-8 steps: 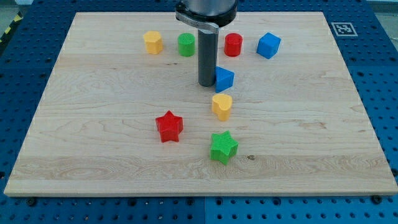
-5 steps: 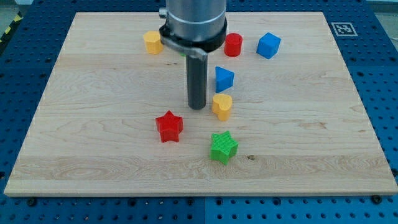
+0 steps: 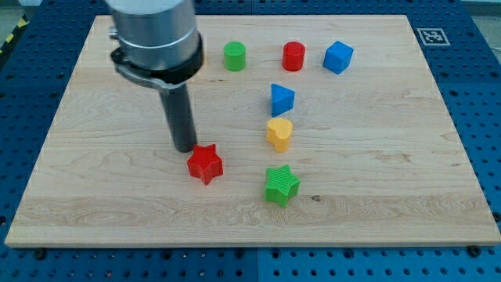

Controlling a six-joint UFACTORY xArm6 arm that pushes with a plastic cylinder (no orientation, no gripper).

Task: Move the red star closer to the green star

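I have no jaws to open or close: my arm ends in a straight dark rod, and my tip (image 3: 185,149) stands on the wooden board (image 3: 94,188) just at the upper left of the red star (image 3: 205,164), touching it or all but touching it; the view does not settle which. The red star lies left of the board's middle, and the green star (image 3: 281,186) sits to its right and a little nearer the view's bottom, with bare wood between the two. Above the green star is a yellow block (image 3: 279,134), rounded and somewhat heart-like, and just above that a blue block (image 3: 282,99) with a wedge-like shape. Along the view's top stand a green cylinder (image 3: 234,56), a red cylinder (image 3: 293,56) and a blue cube (image 3: 338,57), in that order from left to right, all well apart from my tip. The wide grey body of my arm covers the board's upper left part, so whatever lies behind it cannot be seen. A black-and-white marker (image 3: 433,36) is fixed at the board's upper right corner.
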